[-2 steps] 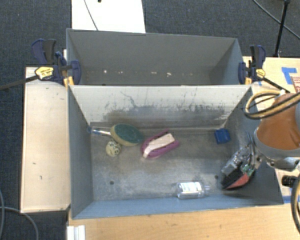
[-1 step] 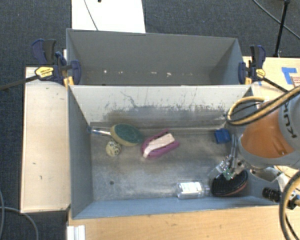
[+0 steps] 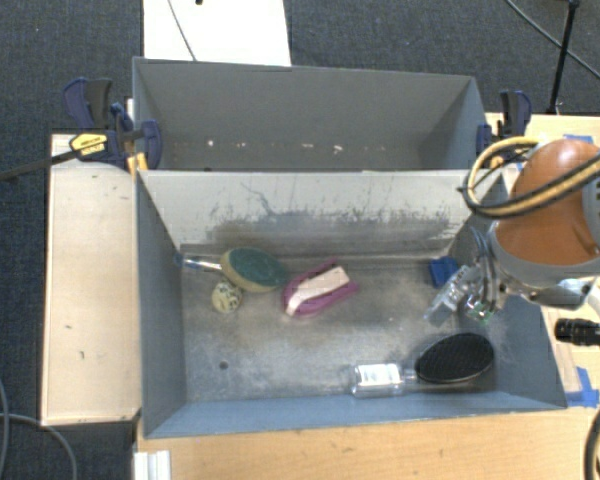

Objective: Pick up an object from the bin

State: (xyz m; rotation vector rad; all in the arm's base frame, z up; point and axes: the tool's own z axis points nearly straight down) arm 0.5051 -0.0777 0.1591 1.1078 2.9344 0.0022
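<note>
Placement of the gripper (image 3: pixel 458 300) is your concern here. It hangs low by the right wall of the grey metal bin (image 3: pixel 280 218), just behind the black oval hairbrush with the clear plastic handle (image 3: pixel 450 359). I cannot tell whether it is spread or closed, and I see nothing held. A small blue block (image 3: pixel 441 271) lies just beyond the gripper from that hairbrush, close to the wall. These two are your nearest candidates. The brush head looks broad and domed, so I judge the narrow handle, left of the head, the surer hold. Come straight down, square across it, clear of the wall. A pink-and-white lump (image 3: pixel 318 288) and a green round scrubber (image 3: pixel 252 267) lie well left of the hairbrush.
</note>
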